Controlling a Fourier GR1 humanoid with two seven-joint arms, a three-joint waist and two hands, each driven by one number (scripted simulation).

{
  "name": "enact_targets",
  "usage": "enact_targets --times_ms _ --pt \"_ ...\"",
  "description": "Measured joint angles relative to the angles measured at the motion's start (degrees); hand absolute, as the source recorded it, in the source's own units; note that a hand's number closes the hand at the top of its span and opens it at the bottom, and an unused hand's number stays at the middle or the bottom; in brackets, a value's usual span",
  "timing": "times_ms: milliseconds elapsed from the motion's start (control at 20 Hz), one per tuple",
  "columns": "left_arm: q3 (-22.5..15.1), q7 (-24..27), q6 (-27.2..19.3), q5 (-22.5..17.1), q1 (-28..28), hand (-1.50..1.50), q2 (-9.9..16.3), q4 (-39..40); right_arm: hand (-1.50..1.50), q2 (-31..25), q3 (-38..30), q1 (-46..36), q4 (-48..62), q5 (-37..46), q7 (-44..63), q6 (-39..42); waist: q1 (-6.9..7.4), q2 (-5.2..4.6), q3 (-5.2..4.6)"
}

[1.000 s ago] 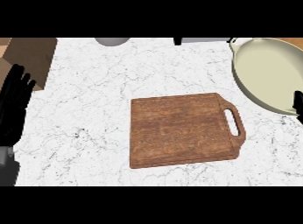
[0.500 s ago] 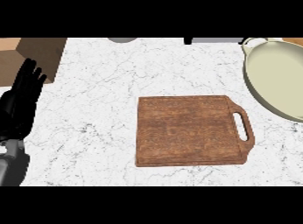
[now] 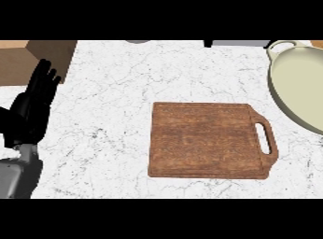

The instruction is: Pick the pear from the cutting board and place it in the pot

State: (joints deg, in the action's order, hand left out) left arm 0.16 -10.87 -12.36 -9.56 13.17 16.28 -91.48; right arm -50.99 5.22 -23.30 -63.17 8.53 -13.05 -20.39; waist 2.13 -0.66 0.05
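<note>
One marbled worktop (image 3: 123, 93) carries my cutting board (image 3: 206, 140) mid-frame and pot (image 3: 305, 93) upper right; left hand (image 3: 33, 109) rests open, empty, at left.

You see a counter (image 3: 123, 93) of white stone, veined with thin grey lines. The cutting board (image 3: 206, 140) is reddish-brown wood with darker streaks of grain. The pot (image 3: 309, 88) is pale cream, its inside a shade greener. Your left hand (image 3: 33, 112) is black, on a grey forearm (image 3: 12, 177). At the upper left, a brown cardboard box (image 3: 19, 60).
</note>
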Motion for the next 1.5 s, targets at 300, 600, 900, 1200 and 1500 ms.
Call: enact_targets --times_ms 300,600,900,1200,1500 --pt "0.02 -0.69 0.02 0.63 0.47 0.00 -0.41 -0.16 1.50 5.68 0.46 -9.34 20.21 5.84 -8.59 -1.38 0.35 -0.10 0.06" --pt "0.88 -0.17 1.12 0.14 1.07 0.00 -0.20 0.78 -1.50 8.95 -1.48 -16.03 34.58 4.66 -11.96 6.04 0.78 -0.38 0.14" --pt "0.57 -0.02 1.32 0.39 0.89 0.00 -0.73 0.41 -1.50 11.64 -4.31 -19.96 42.47 1.45 -18.14 15.92 1.04 -0.51 0.22" --pt "0.68 -0.87 1.24 0.57 -0.09 0.00 -0.56 -1.30 -1.50 11.53 -12.03 -21.66 46.62 -6.48 -24.25 25.20 0.58 -0.32 0.23" --pt "1.13 -0.87 1.84 0.30 -0.88 0.00 -0.40 -2.10 -1.50 6.39 -17.96 -22.57 51.54 -11.60 -26.46 34.40 0.68 -0.51 0.26"
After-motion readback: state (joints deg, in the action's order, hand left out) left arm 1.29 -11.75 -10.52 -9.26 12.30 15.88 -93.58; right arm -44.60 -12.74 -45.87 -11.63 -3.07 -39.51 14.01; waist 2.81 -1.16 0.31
